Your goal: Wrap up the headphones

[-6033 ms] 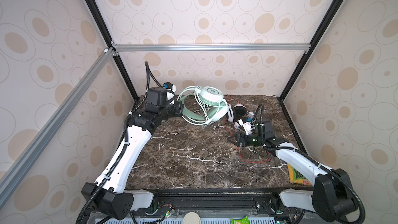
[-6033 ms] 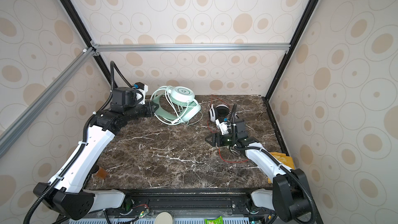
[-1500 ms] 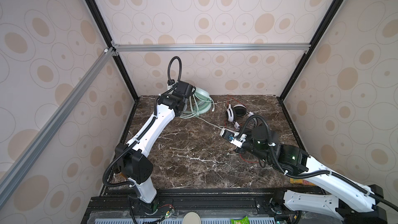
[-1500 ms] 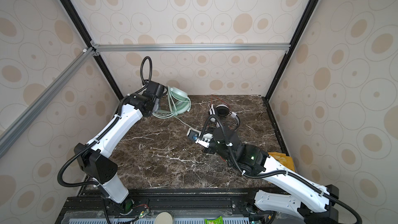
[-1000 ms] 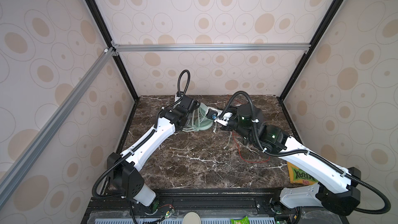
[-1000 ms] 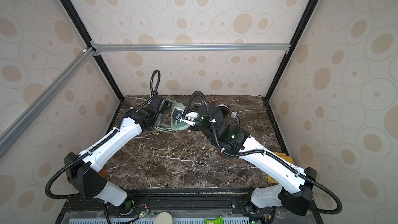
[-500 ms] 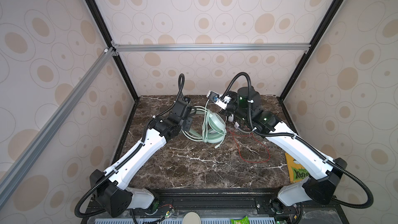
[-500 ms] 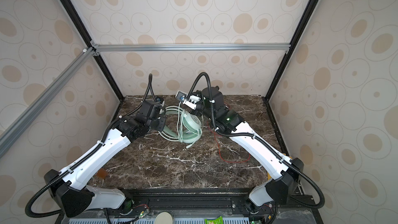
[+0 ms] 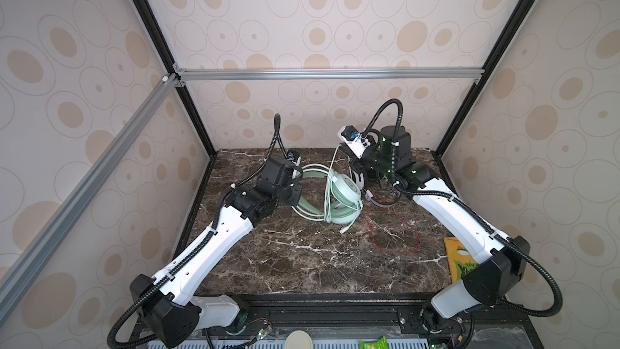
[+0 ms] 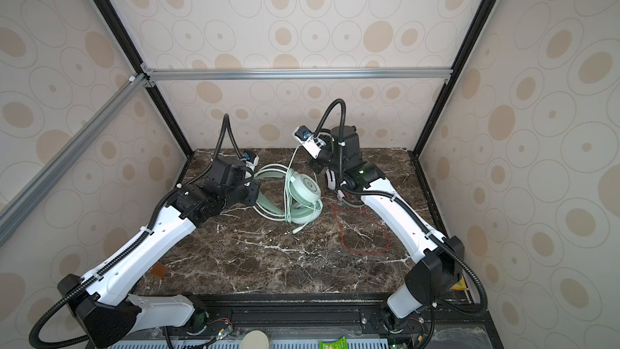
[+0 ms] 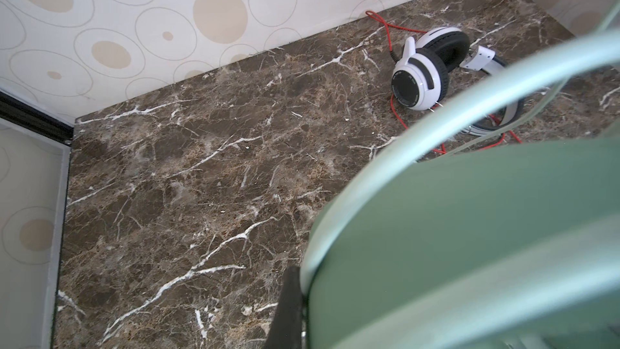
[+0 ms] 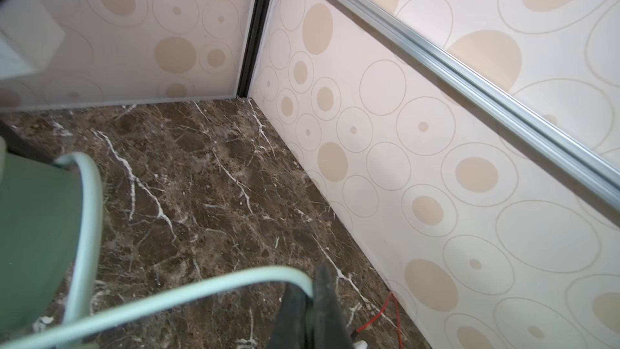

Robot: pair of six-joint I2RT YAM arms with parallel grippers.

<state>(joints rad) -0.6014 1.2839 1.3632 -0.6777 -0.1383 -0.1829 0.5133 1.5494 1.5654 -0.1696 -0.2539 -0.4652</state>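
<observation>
The mint-green headphones (image 9: 345, 191) (image 10: 307, 188) stand on the marble table at the back middle. My left gripper (image 9: 298, 193) (image 10: 255, 194) (image 11: 302, 313) is shut on their headband (image 11: 469, 229). Their pale green cable (image 9: 330, 179) (image 12: 188, 293) loops round the earcups and rises to my right gripper (image 9: 341, 150) (image 10: 299, 151) (image 12: 310, 310), which is shut on it above the headset. The cable's plug (image 9: 344, 229) lies on the table. The white-and-black headphones (image 11: 422, 78) (image 9: 359, 177) lie behind the right arm, with their red cable (image 9: 396, 229) (image 10: 362, 229) sprawled toward the front.
The back wall stands close behind both grippers. A yellow-green packet (image 9: 459, 263) lies at the table's right front edge. A small brown scrap (image 10: 159, 268) sits near the left front. An aluminium rail (image 9: 328, 73) crosses overhead.
Over the last second my right gripper has carried the green cable up and back, over the headset. My left gripper has drawn the mint headset a little toward the table's middle.
</observation>
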